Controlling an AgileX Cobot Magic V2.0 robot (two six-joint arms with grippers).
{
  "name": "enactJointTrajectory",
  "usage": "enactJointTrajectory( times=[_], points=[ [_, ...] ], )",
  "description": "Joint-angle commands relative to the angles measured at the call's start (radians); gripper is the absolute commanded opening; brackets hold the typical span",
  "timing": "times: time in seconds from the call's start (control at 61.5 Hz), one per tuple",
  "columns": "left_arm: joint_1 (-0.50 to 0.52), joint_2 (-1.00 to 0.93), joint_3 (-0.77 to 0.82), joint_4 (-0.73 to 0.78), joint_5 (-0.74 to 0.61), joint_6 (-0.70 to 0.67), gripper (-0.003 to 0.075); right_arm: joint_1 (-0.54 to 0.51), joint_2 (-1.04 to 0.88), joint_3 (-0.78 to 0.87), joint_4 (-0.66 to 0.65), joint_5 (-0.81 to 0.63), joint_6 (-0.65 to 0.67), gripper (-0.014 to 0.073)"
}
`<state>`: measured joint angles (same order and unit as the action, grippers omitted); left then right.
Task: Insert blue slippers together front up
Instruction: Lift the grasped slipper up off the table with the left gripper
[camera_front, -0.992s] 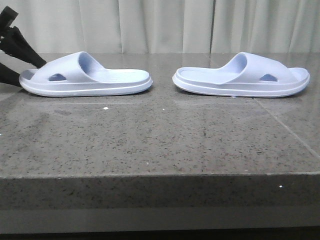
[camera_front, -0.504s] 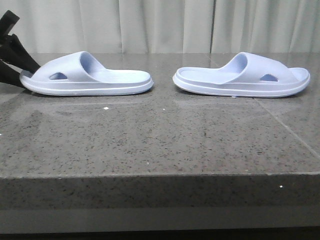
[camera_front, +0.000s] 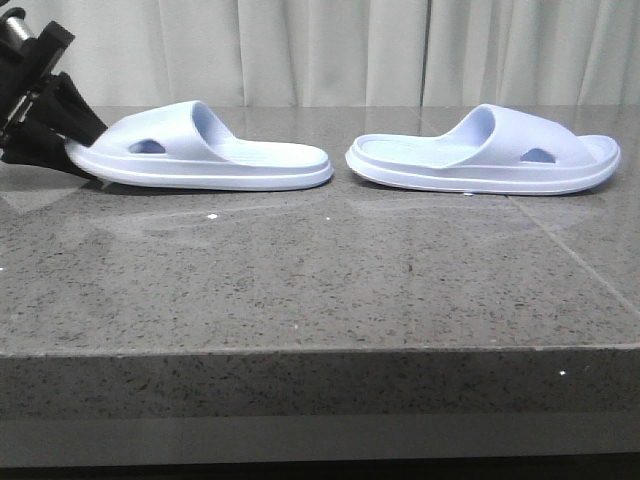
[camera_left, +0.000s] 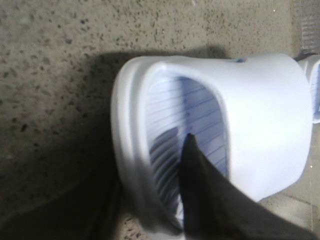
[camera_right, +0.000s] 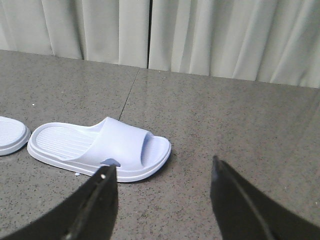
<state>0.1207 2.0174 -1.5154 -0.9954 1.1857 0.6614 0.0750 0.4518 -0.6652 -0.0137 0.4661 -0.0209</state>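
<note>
In the front view, the two blue slippers are lying sole-down on the bench (camera_front: 300, 290), heels facing each other with a small gap between them. The left slipper (camera_front: 205, 155) is sitting with its toe end raised slightly off the stone, where the left hand (camera_front: 68, 135) is grasping it. The right slipper (camera_front: 485, 152) is resting flat and untouched.

In the left wrist view, one dark finger (camera_left: 210, 200) is reaching into the toe opening and pressing on the ribbed footbed, while the other is running beneath the sole, so the hand is clenched on the left slipper's (camera_left: 210, 125) front rim.

In the right wrist view, the right hand (camera_right: 162, 172) is hanging released above the bench, fingers spread, with the right slipper (camera_right: 100, 147) ahead of it and well apart.

To do this step well, the left hand should probably be keeping its pinch firm and low on the rim, sliding the slipper straight along its own length so the heel does not swing aside, while the right hand is staying open and clear of the other slipper.
</note>
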Motion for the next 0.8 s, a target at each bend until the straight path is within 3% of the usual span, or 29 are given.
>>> enactJointTrajectory(
  times=[0.0, 0.081, 0.407, 0.781],
  points=[
    [0.002, -0.048, -0.019, -0.113, 0.105, 0.028, 0.0075, 0.002, 0.012, -0.036, -0.012, -0.072, -0.002, 0.0445],
    [0.014, -0.051, -0.019, -0.14, 0.104, 0.03, -0.0019, 0.002, 0.012, -0.036, -0.012, -0.072, -0.002, 0.0445],
    [0.082, -0.125, -0.019, -0.16, 0.104, -0.05, -0.0019, 0.002, 0.012, -0.036, -0.012, -0.072, -0.002, 0.0445],
    [0.07, -0.283, 0.011, -0.191, 0.104, -0.125, -0.0019, 0.002, 0.012, -0.036, -0.012, -0.072, -0.002, 0.0445]
  ],
)
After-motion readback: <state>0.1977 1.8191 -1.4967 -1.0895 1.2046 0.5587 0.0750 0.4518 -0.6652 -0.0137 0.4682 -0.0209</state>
